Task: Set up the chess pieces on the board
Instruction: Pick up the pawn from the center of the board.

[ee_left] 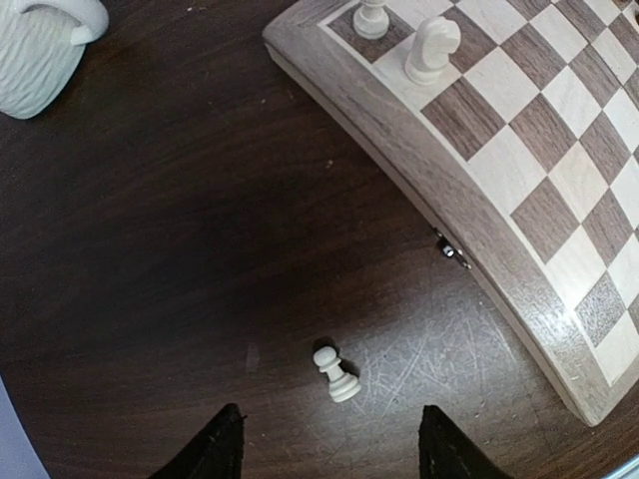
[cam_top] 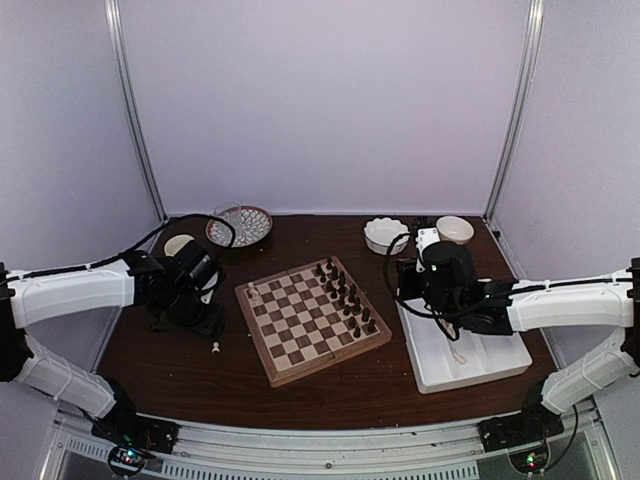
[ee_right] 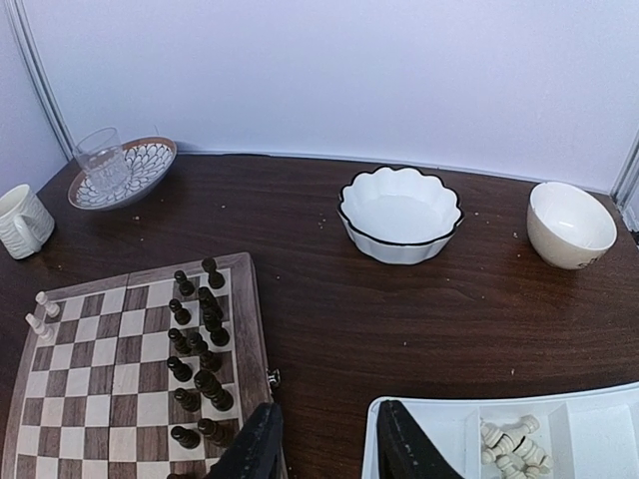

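Cream-white and alone, one pawn (ee_left: 336, 373) lies on its side on the dark tabletop (ee_left: 150, 279), near the rim of the board (ee_left: 519, 170) but on no square. The left end effector (ee_left: 329, 424) hangs over it with its fingers spread wide and nothing between them. The pawn sits just beyond the tips, not inside the gap.

That is the main risk. Closing from here would likely catch air, or clip the pawn's head with one finger, so that it rolls on the wood. The piece is tiny and narrow, so an off-centre pinch could also squirt it out sideways. Carried too low, it could snag on the board's rim.

Two white pieces, a knight (ee_left: 431, 50) among them, stand on squares at the board's corner, and a careless placement could topple them. The right end effector (ee_right: 329, 414) is likewise parted and empty, by the edge of the white tray (ee_right: 599, 429), where more chess pieces (ee_right: 511, 449) lie.
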### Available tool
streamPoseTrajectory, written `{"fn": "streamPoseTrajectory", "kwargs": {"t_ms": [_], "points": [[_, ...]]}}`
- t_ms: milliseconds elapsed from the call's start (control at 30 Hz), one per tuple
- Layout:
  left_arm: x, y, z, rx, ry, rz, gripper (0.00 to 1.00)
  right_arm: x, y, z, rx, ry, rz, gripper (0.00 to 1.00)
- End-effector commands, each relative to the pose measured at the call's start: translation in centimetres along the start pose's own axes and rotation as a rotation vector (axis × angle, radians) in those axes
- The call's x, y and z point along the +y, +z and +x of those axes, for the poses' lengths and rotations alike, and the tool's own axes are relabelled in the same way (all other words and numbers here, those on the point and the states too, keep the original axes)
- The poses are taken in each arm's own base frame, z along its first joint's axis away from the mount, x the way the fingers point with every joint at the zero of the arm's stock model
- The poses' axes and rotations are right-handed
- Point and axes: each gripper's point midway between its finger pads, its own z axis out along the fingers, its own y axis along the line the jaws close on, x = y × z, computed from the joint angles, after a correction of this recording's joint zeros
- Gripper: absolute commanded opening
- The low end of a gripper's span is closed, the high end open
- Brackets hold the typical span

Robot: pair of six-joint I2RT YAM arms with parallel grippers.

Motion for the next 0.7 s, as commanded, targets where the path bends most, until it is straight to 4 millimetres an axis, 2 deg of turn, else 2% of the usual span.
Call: {"fn": "streamPoseTrajectory", "kwargs": {"t_ms": [0, 67, 200, 367, 667], "points": [[-1.9, 0.9, -1.0, -0.008, 0.004, 0.08, 0.61, -0.6, -0.4, 0.0, -0.004, 0.007, 0.008, 0.35], [-2.3, 1.9, -0.6, 0.025, -0.009, 0.085, 0.61, -0.7, -0.5, -0.2, -0.008, 0.008, 0.008, 0.35], [-0.8, 2.9, 0.6, 0.065, -0.084, -0.002, 0.64, -0.8, -0.6, -0.2, -0.009, 0.007, 0.01, 0.35], [-1.7, 3.7, 2.0, 0.073, -0.126, 0.061, 0.64, -0.6, -0.5, -0.1, -0.003, 0.007, 0.001, 0.35], [-1.8, 4.7, 2.2, 0.077, -0.104, 0.055, 0.64, -0.6, -0.4, -0.1, -0.002, 0.001, 0.006, 0.35]]}}
